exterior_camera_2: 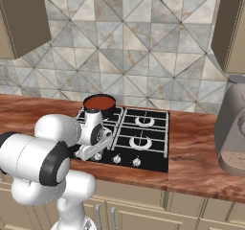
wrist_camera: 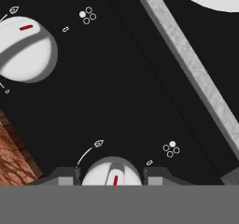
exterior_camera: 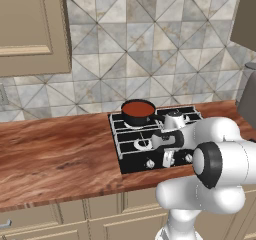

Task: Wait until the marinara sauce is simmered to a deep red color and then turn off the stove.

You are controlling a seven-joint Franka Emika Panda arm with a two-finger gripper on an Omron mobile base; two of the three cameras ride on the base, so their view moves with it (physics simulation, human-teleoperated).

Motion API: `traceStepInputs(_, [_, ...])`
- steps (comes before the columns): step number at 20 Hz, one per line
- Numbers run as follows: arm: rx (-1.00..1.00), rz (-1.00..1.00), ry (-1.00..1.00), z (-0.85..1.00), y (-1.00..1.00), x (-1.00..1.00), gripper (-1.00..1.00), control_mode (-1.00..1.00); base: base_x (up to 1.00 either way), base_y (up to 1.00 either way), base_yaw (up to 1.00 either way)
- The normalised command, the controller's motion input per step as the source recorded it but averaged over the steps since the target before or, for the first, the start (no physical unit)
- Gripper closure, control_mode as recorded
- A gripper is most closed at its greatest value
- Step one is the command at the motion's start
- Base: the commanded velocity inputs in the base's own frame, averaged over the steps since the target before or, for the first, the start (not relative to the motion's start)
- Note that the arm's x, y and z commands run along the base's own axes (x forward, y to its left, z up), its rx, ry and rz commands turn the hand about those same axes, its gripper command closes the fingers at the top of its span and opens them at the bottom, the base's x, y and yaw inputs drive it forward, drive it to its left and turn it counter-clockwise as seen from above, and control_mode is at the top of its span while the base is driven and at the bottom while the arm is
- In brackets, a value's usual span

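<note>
The marinara sauce [exterior_camera: 138,107] [exterior_camera_2: 99,101] is a smooth deep red disc in a small dark saucepan [exterior_camera: 138,116] on the back left burner of the stove [exterior_camera: 131,161] [exterior_camera_2: 153,163]. My gripper [exterior_camera: 168,159] [exterior_camera_2: 94,153] [wrist_camera: 112,174] is down at the stove's front row of silver knobs. In the hand view its two dark fingertips [wrist_camera: 65,175] flank a silver knob [wrist_camera: 112,169] with a red mark, shut on it. A second knob [wrist_camera: 23,48] lies at the upper left of that view.
A grey coffee machine [exterior_camera_2: 232,128] [exterior_camera: 248,99] stands on the wooden counter [exterior_camera: 55,154] right of the stove. Two free knobs [exterior_camera_2: 116,159] sit right of my hand. Wall cabinets [exterior_camera: 30,24] and a hood hang above.
</note>
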Motion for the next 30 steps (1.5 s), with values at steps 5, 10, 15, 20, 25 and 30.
traceStepInputs(5, [0.0,0.0,0.0,0.0,0.0,0.0,1.0,-1.0,0.0,0.0,0.0])
traceStepInputs(10, [0.0,0.0,0.0,0.0,0.0,0.0,1.0,-1.0,0.0,0.0,0.0])
traceStepInputs(15, [0.0,0.0,0.0,0.0,0.0,0.0,1.0,-1.0,0.0,0.0,0.0])
traceStepInputs(20, [0.0,0.0,0.0,0.0,0.0,0.0,1.0,-1.0,0.0,0.0,0.0])
traceStepInputs(25, [0.0,0.0,0.0,0.0,0.0,0.0,1.0,-1.0,0.0,0.0,0.0])
traceStepInputs(30, [0.0,0.0,0.0,0.0,0.0,0.0,1.0,-1.0,0.0,0.0,0.0])
